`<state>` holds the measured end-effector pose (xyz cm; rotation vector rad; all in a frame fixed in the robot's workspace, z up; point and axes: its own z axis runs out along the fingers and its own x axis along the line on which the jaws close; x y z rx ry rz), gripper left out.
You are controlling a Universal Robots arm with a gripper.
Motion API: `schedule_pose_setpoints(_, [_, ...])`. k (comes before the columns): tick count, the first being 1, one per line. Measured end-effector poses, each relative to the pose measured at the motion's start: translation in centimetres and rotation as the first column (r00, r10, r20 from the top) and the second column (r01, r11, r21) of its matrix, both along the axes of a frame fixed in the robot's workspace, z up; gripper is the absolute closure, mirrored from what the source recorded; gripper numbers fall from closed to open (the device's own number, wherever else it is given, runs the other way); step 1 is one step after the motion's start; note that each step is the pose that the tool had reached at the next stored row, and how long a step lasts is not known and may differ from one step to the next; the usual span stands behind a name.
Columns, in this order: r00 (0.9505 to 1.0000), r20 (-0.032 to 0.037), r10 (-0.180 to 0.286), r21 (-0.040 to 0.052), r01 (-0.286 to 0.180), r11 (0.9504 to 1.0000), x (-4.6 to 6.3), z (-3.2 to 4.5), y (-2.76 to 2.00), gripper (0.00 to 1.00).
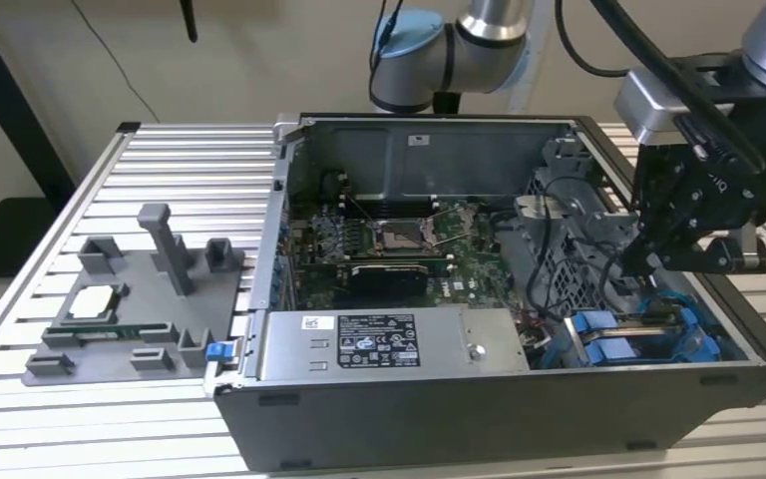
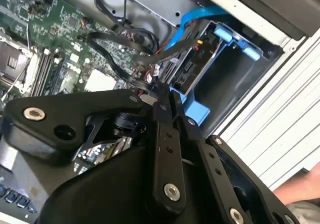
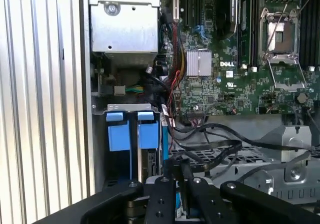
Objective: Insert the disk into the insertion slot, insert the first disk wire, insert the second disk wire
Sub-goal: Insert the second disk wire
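Inside the open computer case (image 1: 517, 399), the gripper (image 2: 167, 97) hangs with fingers pinched together on a black wire (image 2: 165, 54) at the disk (image 2: 192, 69), which is seated in the insertion slot (image 2: 235, 79); the connector must go in square.

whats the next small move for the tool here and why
Probably a short, slow push toward the disk in the insertion slot. In the second wrist view the tool sits closed among the black wires right at the disk's connector edge, so only a fine seating move seems to be left.
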<state>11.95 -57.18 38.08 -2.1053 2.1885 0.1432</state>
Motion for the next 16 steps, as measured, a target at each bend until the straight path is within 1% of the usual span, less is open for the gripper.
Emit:
schedule_pose_setpoints(4, [1.0, 0.0001, 0.0, -0.0002, 0.0, 1.0, 0.0, -0.01, 0.0, 1.0])
schedule_pose_setpoints(7, [1.0, 0.0001, 0.0, -0.0021, 0.0, 1.0, 0.0, -0.15, 0.0, 1.0])
schedule_pose_setpoints(11, [1.0, 0.0001, 0.0, -0.0076, 0.0, 1.0, 0.0, -0.59, -0.01, 1.0])
schedule_pose_setpoints(16, [1.0, 0.0011, 0.0, -0.0111, 0.0, 0.9999, 0.0, -1.32, -0.01, 1.0])
